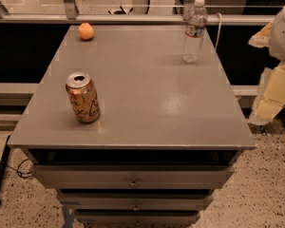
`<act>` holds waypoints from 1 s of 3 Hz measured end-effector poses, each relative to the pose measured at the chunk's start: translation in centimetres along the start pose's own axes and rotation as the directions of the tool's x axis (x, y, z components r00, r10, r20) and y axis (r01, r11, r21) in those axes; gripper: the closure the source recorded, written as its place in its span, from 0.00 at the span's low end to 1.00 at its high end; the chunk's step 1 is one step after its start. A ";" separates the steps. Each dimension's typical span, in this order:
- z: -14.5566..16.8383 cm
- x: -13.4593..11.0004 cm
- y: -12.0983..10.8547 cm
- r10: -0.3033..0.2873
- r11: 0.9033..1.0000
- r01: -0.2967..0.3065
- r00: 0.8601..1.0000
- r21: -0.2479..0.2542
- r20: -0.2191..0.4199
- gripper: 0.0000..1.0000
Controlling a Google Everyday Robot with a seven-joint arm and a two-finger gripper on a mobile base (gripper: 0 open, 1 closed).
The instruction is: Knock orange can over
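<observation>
Camera view: orange can [83,98] left of hand [268,77]

A grey surface [147,80] with drawers [133,177] is standing on a speckled floor [268,196]. A pale rail [133,18] is running behind it, dark panels [19,51] lying beneath. Light is glinting off the top. The tool [270,96] is hanging just off its right side.

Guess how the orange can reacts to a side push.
The can stands upright, tall over a small base, so it probably tips. Its top looks open, so possibly empty and light; it may slide. Once down, likely rolls on the flat table; gripper sits off its right edge.
</observation>
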State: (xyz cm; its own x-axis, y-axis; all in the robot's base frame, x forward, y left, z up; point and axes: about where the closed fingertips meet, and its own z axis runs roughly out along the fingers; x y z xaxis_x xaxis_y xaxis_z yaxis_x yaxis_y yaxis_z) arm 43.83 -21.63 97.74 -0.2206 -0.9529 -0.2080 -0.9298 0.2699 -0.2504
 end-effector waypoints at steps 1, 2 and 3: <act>0.1 -0.4 0.0 -0.005 1.000 0.005 1.000 0.005 0.011 0.00; 1.8 -2.8 -0.1 -0.001 1.000 0.003 0.995 -0.018 0.103 0.00; 4.2 -7.6 -0.6 0.022 0.998 -0.003 0.955 -0.064 0.295 0.00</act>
State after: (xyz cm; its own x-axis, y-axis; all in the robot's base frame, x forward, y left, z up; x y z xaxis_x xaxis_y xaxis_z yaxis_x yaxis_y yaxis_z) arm 47.26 -13.95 95.51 -0.1439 -0.8636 -0.4833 -0.9461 0.2632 -0.1887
